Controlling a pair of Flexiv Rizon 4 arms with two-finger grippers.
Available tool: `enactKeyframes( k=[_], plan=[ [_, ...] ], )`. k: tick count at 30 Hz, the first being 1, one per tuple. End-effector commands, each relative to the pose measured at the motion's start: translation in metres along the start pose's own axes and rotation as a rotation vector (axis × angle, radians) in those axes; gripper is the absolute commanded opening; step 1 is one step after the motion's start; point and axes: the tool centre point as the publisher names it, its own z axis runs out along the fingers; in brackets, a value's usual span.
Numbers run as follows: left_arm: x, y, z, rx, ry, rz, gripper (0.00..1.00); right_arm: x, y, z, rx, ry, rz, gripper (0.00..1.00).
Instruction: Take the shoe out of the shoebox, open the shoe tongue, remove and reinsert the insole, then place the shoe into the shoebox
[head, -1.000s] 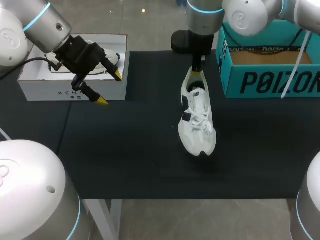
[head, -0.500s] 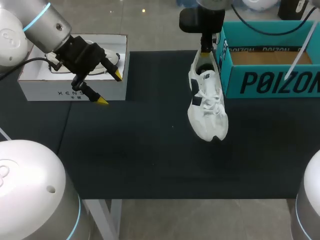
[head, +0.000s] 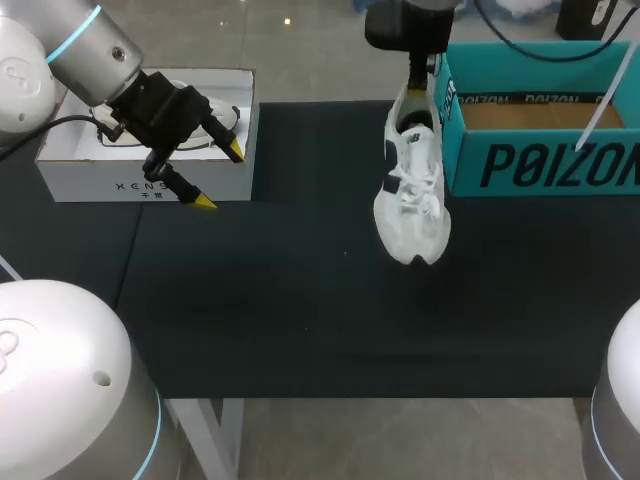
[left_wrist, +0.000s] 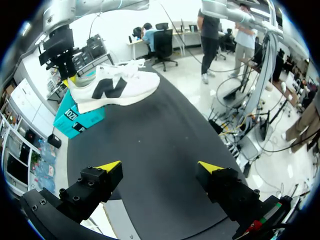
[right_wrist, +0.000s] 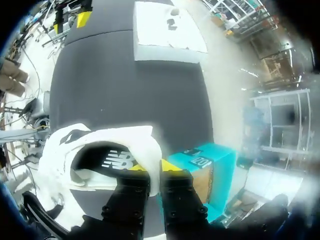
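The right gripper (head: 413, 92) has the shoe (head: 412, 195) by the heel collar. The right wrist view shows its yellow fingers pinching the rim, one inside and one outside. The white sneaker hangs roughly flat above the black table (head: 280, 300), just left of the teal shoebox (head: 540, 165), with its heel about level with the box's rim. Over on the far left, the left gripper (head: 220, 176) hovers in front of a white box (head: 100, 182), fingers spread wide, nothing between them.

My read: this is the carry between table and box, most likely the final step of putting the shoe in. To do it well, raise the shoe until the toe clears the box's left wall. Then travel right over the opening, keep the shoe level so the sole leads, and lower it before letting go. The pinch is on soft collar only, so the shoe could swing or slip — slow, smooth motion is the call. The left arm is well apart and out of the way.
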Motion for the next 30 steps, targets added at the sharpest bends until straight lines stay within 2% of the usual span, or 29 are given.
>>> enactKeyframes(
  k=[1,9,12,17,21,22,30],
  plan=[
    [0.000,0.000,0.000,-0.002,0.001,0.000,1.00,-0.028,-0.015,-0.015,0.061,-0.082,0.219,0.00],
    [0.000,0.000,0.000,-0.002,0.001,0.000,1.00,-0.079,-0.088,-0.011,0.143,-0.128,0.591,0.00],
    [0.000,0.000,0.000,-0.002,0.001,0.000,1.00,-0.093,-0.120,-0.009,0.162,-0.099,0.721,0.00],
    [0.000,0.000,0.000,-0.002,0.001,0.000,1.00,-0.110,-0.174,-0.018,0.147,-0.044,0.925,0.00],
    [0.000,0.000,0.000,-0.002,0.001,0.000,1.00,-0.119,-0.208,-0.019,0.163,-0.025,1.051,0.00],
    [0.000,0.000,0.000,-0.002,0.001,0.000,1.00,-0.120,-0.213,-0.019,0.166,-0.027,1.068,0.00],
    [0.000,0.000,0.000,-0.002,0.001,0.000,1.00,-0.120,-0.213,-0.019,0.166,-0.027,1.068,0.00]
  ],
)
